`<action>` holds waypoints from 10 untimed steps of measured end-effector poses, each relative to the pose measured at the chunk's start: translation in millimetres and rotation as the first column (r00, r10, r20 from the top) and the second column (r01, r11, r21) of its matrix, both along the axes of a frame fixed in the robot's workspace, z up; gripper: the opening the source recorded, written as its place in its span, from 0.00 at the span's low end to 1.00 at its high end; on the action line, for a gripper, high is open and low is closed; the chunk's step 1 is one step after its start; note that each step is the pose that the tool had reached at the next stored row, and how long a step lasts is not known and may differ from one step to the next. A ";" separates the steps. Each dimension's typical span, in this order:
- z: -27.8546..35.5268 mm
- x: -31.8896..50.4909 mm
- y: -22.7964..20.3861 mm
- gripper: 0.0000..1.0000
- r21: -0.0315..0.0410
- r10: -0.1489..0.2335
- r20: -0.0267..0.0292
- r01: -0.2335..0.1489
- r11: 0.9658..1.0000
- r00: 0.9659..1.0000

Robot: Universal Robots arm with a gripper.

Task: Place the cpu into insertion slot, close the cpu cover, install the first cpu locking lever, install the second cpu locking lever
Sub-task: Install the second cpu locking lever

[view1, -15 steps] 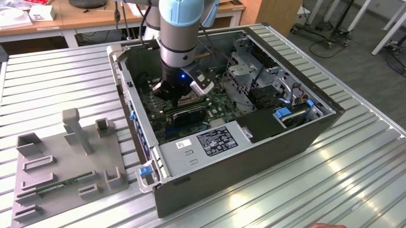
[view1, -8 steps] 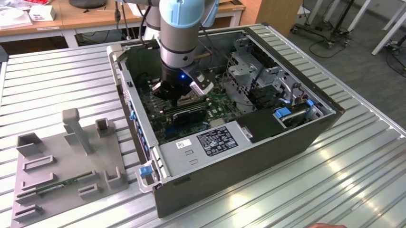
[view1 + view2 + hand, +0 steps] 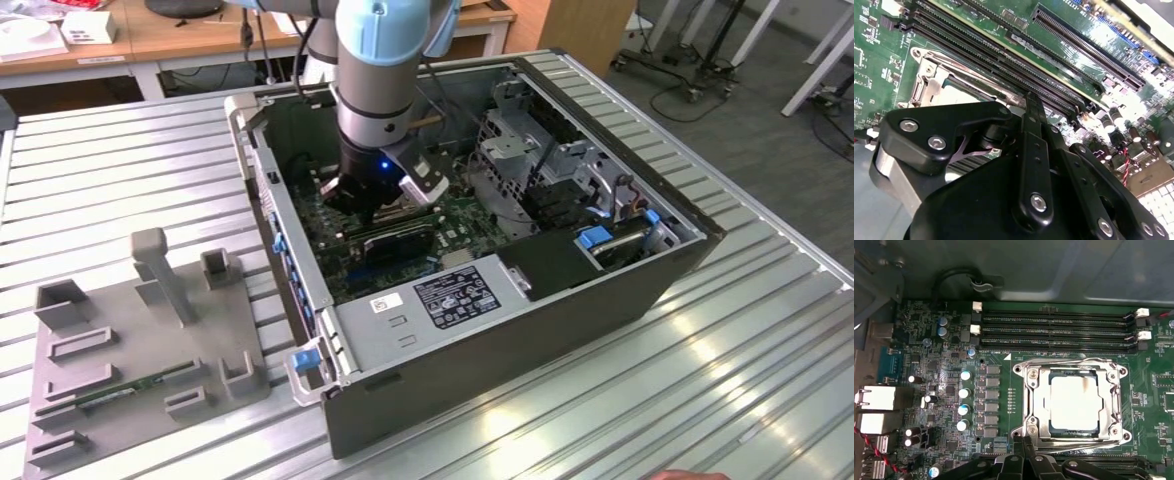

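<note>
Fixture plate (image 3: 147,340): grey, on the slatted table, at 9 o'clock from the case (image 3: 534,300).

Arm (image 3: 380,90): reaches down into the open case, over the board (image 3: 929,340).

Gripper (image 3: 1024,460): just beside the socket, at 6 o'clock from it in the first wrist view. Fingers look pressed together with nothing visibly between them.

Cpu (image 3: 1074,400): seated in the insertion slot (image 3: 1040,399).

Cover (image 3: 1111,390): appears down around the chip.

Levers (image 3: 1069,361): wire rods lie along the frame edges; latching cannot be told.

Risk: a fingertip slipping off a springy lever could strike the memory slots (image 3: 1054,330) or scratch the board.
</note>
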State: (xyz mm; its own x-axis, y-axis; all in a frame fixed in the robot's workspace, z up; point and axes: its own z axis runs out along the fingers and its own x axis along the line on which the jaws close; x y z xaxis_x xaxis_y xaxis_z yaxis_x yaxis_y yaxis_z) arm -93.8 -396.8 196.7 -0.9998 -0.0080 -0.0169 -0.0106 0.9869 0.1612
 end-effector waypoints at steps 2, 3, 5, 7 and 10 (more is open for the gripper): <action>-0.2 0.0 0.0 0.11 0.001 0.000 0.000 0.000 1.000 1.000; -0.2 0.0 0.0 0.11 0.001 0.000 0.000 0.000 1.000 1.000; -0.3 0.0 0.0 0.11 0.003 0.000 0.000 0.000 1.000 1.000; -0.3 0.0 0.0 0.11 0.004 0.000 0.000 0.000 1.000 1.000; 0.3 0.0 0.0 0.11 0.004 0.000 0.000 0.000 1.000 1.000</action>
